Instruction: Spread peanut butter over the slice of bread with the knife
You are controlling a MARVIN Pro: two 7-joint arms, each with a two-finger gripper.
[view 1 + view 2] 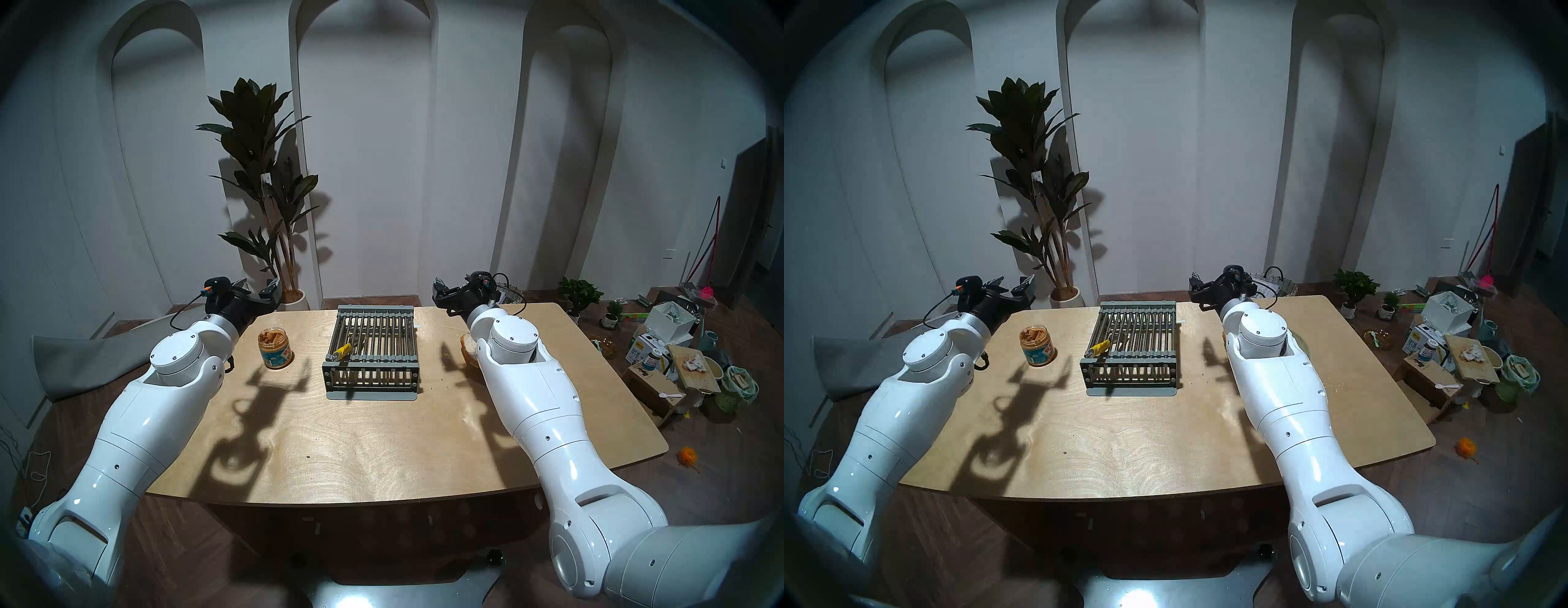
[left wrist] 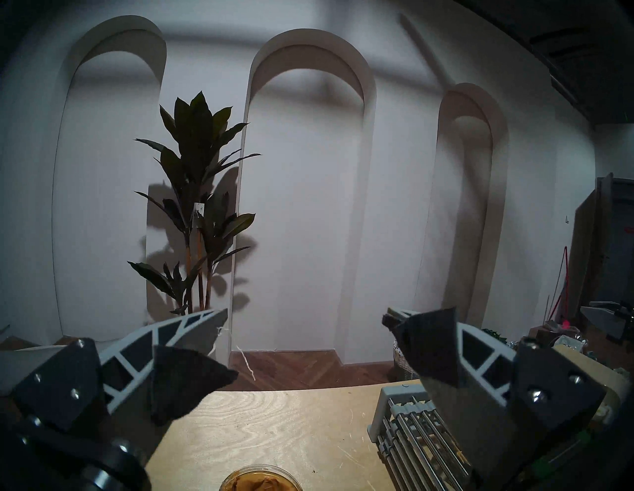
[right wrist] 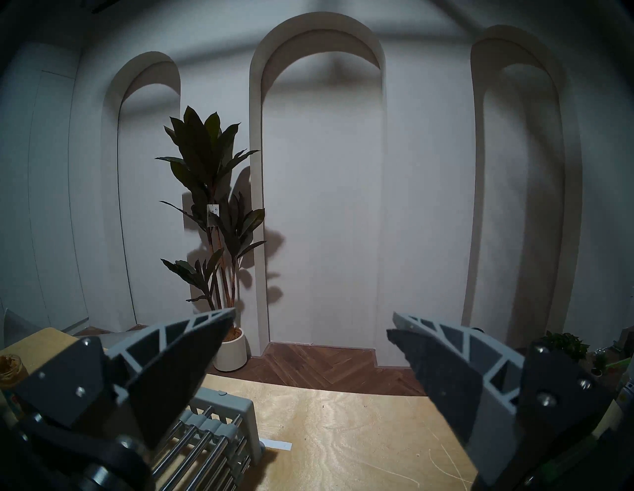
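The peanut butter jar stands open on the table's left side; its rim shows at the bottom of the left wrist view. The knife lies with its yellow handle on the grey slatted rack. The slice of bread lies to the right of the rack, mostly hidden behind my right arm. My left gripper is open and empty, high above the table's left part, about over the jar. My right gripper is open and empty, high above the table, right of the rack.
The wooden table has bare room in front of the rack. A potted plant stands behind the table. A wire basket sits behind my right wrist. Boxes and clutter lie on the floor at the right.
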